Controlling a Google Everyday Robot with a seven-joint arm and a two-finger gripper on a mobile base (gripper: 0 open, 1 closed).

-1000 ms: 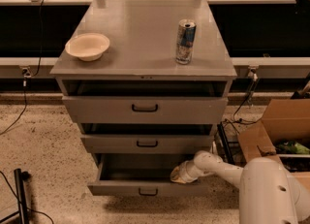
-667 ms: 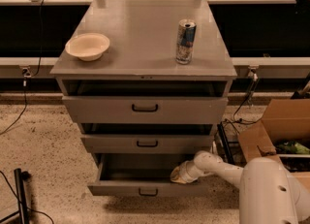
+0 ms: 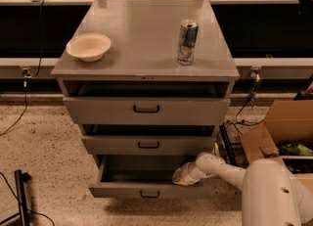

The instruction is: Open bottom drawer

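Camera view: gripper point(image 3: 182, 175) (in bottom drawer point(image 3: 120, 190)).

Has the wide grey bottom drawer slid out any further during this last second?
No. The bottom drawer juts equally far past the grey middle drawer; the pale gripper stays inside its right end.

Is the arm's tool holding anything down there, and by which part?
Cannot be told: the tool sits inside the open bottom drawer, at its right end; any hold is hidden.

Bowl point(image 3: 88, 47) and can point(image 3: 187, 42) atop cabinet point(image 3: 142, 49)
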